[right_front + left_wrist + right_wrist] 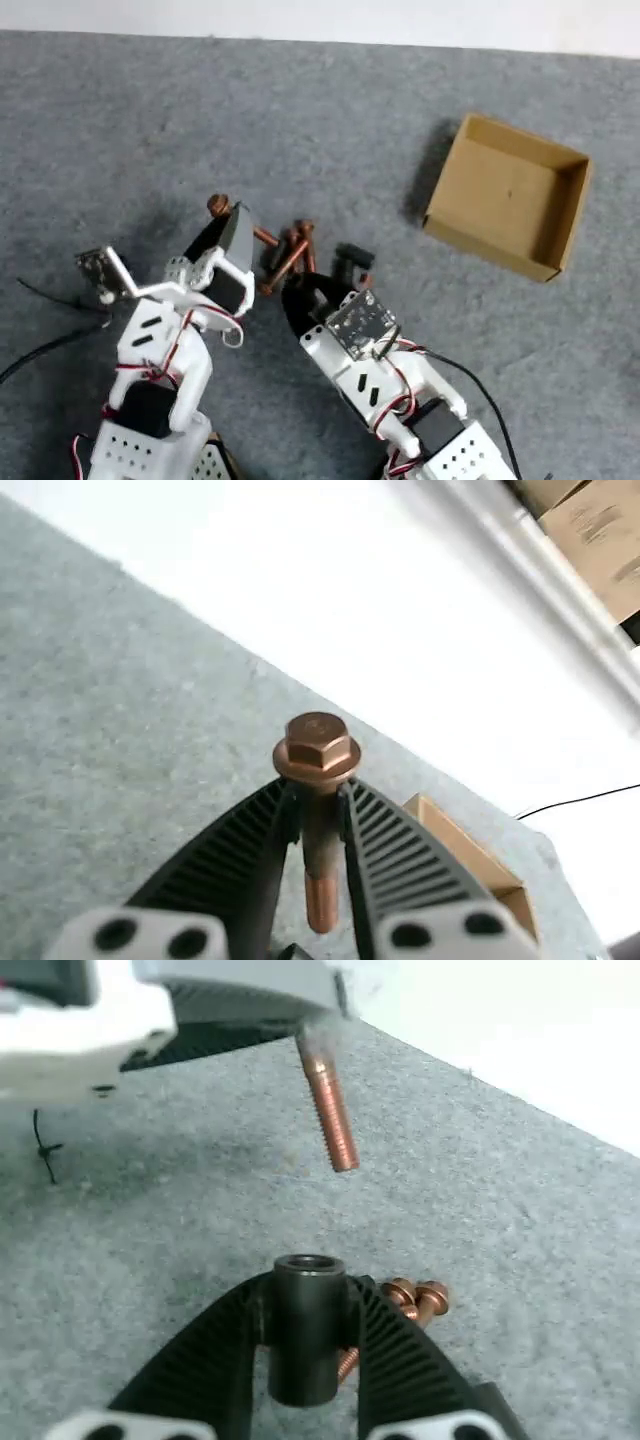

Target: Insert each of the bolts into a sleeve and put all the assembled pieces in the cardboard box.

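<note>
Left gripper [318,798]: clamped on one bolt [318,752] just under its hex head, shank hanging free. Right gripper [306,1305]: closed on a black sleeve [304,1335], bore upward. The right wrist view shows shank tip and bore near but apart. The high view adds loose bolts [290,250] between the grippers and the cardboard box [490,248] well apart, with open grey mat [150,120] around it.

1. Likely a robotics lab or workshop: small white robot arms [155,335] with exposed wiring [398,405] stand at a grey felt-covered bench [120,120].
2. Stored cartons [592,528] sit far off, past a plain white wall [400,630].
</note>
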